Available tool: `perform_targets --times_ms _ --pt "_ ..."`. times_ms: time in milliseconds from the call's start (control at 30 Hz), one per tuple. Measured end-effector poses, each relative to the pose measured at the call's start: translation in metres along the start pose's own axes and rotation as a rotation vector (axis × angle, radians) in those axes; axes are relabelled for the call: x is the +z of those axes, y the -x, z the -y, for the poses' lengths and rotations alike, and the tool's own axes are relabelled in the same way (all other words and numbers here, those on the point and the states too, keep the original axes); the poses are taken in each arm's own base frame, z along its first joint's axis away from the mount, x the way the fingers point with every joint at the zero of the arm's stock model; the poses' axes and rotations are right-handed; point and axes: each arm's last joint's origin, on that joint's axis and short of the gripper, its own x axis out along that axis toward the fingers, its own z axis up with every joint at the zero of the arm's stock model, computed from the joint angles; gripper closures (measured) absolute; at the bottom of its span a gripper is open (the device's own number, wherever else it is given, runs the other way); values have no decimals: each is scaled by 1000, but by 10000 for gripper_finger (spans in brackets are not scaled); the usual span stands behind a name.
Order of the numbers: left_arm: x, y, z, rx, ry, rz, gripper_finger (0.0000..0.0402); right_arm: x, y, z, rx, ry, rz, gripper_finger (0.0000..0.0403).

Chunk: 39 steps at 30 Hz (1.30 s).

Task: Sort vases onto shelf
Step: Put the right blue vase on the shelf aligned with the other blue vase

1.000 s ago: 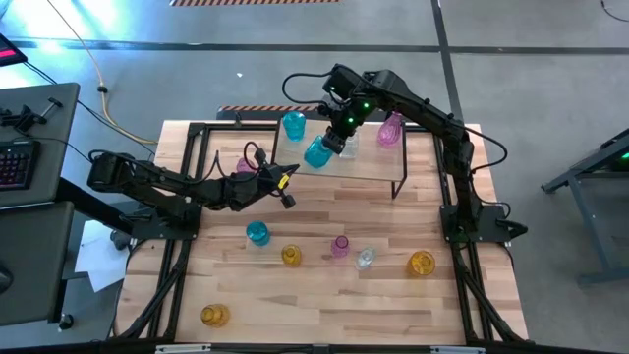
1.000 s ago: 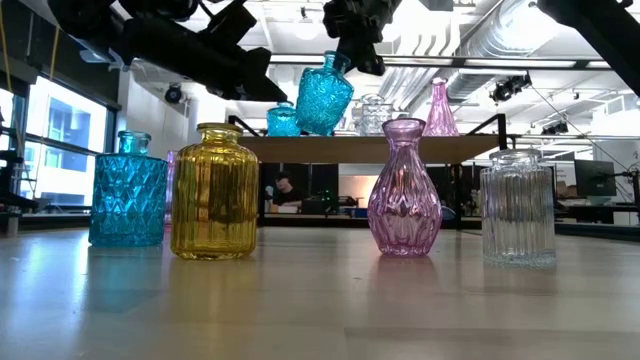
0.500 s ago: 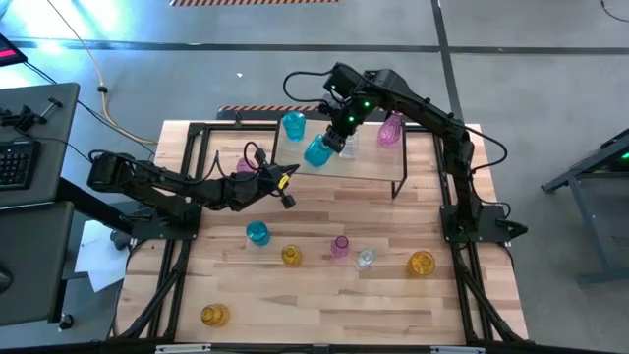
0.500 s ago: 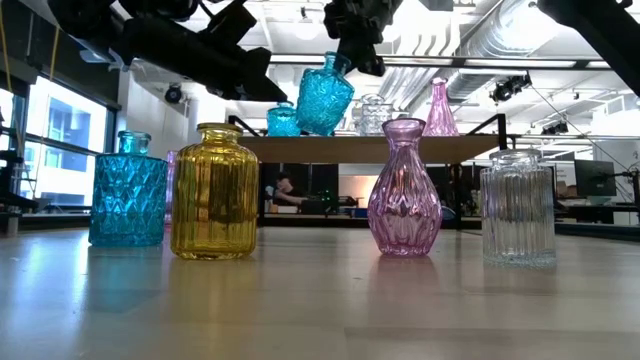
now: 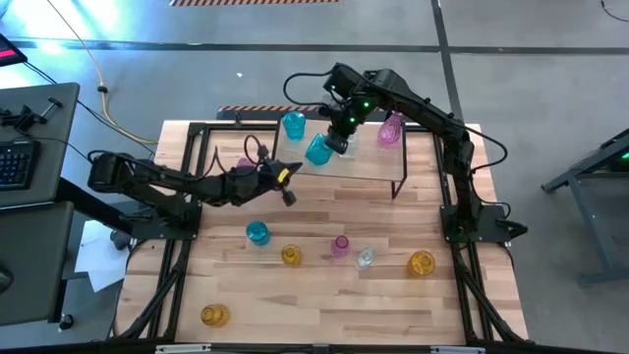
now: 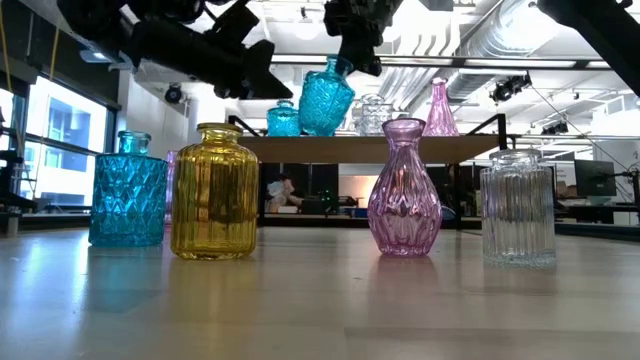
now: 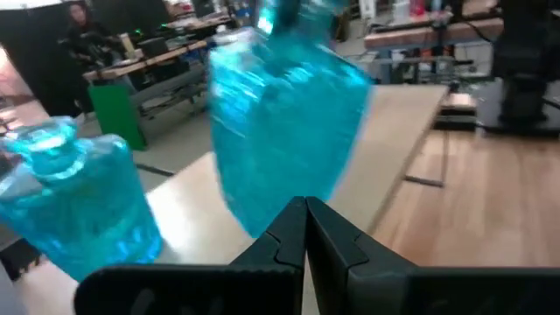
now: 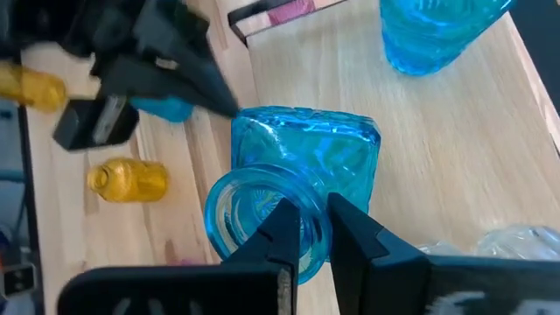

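My right gripper [image 5: 337,139] is over the shelf [image 5: 378,165], shut on a teal-blue vase [image 5: 317,149] that tilts just above the board's left part [image 6: 326,96]. Another teal vase [image 5: 293,125], a clear one [image 6: 372,113] and a pink one [image 5: 390,130] stand on the shelf. My left gripper [image 5: 286,190] is shut and touches nothing; it hovers off the shelf's near left corner, pointing at the held vase [image 7: 289,131]. On the table stand a teal vase [image 5: 257,233], amber vases [image 5: 291,256], [image 5: 422,263], [image 5: 214,315], a pink one [image 5: 340,245] and a clear one [image 5: 365,258]. My right gripper holds the teal vase by the rim of its neck [image 8: 308,262], one finger [image 8: 282,229] over the mouth and the other [image 8: 352,234] outside. The fingers come from above, slanting from the far right. The vase hangs tilted; whether its base touches the shelf board I cannot tell.
A pink vase [image 5: 245,164] stands on the table left of the shelf, behind the left arm. Black frame rails [image 5: 187,197] run along both table sides. Open tabletop [image 5: 324,305] lies near the front edge. A person sits in the room beyond.
The right gripper has barely moved with the teal vase over the shelf, and the vase is tilted about as before. The left arm has shifted slightly toward the shelf, its fingers still shut.
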Motion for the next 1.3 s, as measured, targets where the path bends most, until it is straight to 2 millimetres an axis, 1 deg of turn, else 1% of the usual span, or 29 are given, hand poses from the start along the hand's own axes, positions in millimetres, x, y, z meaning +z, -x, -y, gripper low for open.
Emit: perform_targets --times_ms 67,133,233,333,433,600,700,833,1033,1200,1300 --pt "8 -2 -1 10 10 15 401 -1 0 0 -5 17 -10 382" --pt "21 -4 -3 16 15 24 401 -2 0 0 -7 30 -20 382" --pt "45 -4 -7 23 16 12 401 -5 0 0 -9 33 -52 382" --pt "73 -1 -14 33 59 -28 401 -5 0 0 -11 34 -48 382" --pt "99 6 -23 32 110 -78 401 -3 0 0 -13 8 -34 382" --pt "141 23 -37 -9 119 -88 401 -2 0 0 4 -71 -16 382" --pt "158 30 -44 -50 120 -93 401 -1 -1 -2 7 -118 -15 382" --pt "166 31 -48 -121 115 -125 401 3 -3 -8 16 -159 21 382" --pt "158 28 -50 -270 144 -198 401 8 -6 -19 37 -205 56 382" --pt "143 26 -62 -228 91 -340 401 8 -7 -22 38 -270 51 382" --pt "136 23 -68 -212 42 -394 401 8 -7 -22 38 -287 55 382"
